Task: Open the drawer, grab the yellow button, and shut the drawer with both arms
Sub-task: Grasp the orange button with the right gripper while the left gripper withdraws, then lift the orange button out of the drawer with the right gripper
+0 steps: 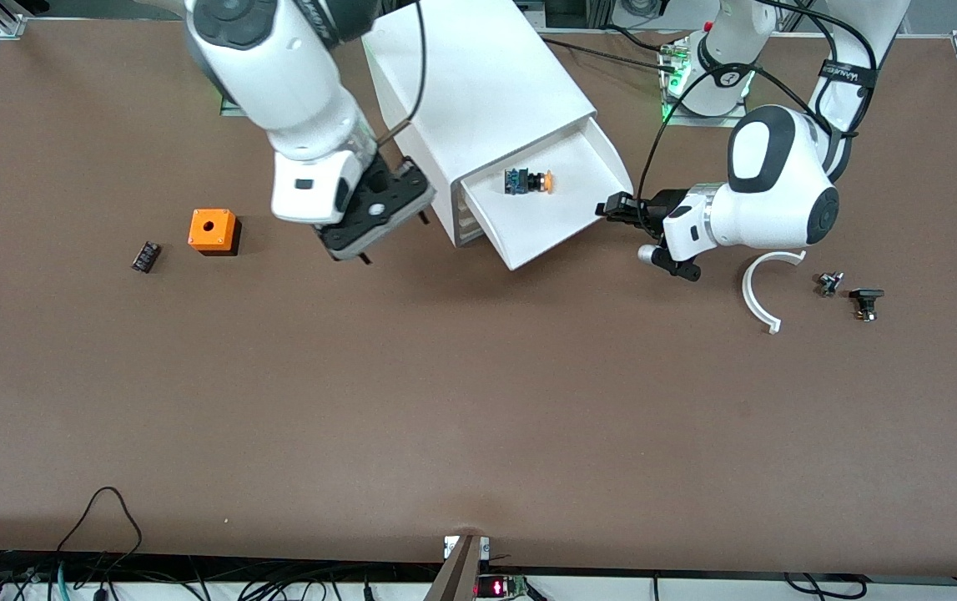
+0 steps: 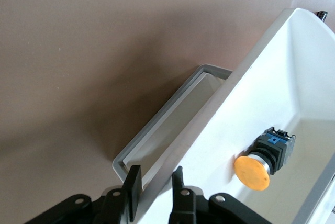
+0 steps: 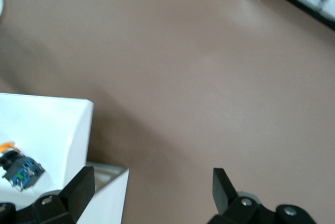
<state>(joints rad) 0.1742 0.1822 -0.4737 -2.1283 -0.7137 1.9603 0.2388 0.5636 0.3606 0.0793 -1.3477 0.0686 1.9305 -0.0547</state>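
Left end effector [image 1: 614, 209] pinches drawer [image 1: 578, 196] wall; right end effector [image 1: 374, 219] spread — button [image 1: 528, 181] inside

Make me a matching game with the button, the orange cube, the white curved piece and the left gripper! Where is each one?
Things:
1. button
2. orange cube
3. white curved piece
4. left gripper

Places:
A. on the table toward the right arm's end
B. at the open drawer's side wall
C. lying in the open drawer
D. on the table toward the left arm's end

Pairs: 1-C, 2-A, 3-D, 4-B
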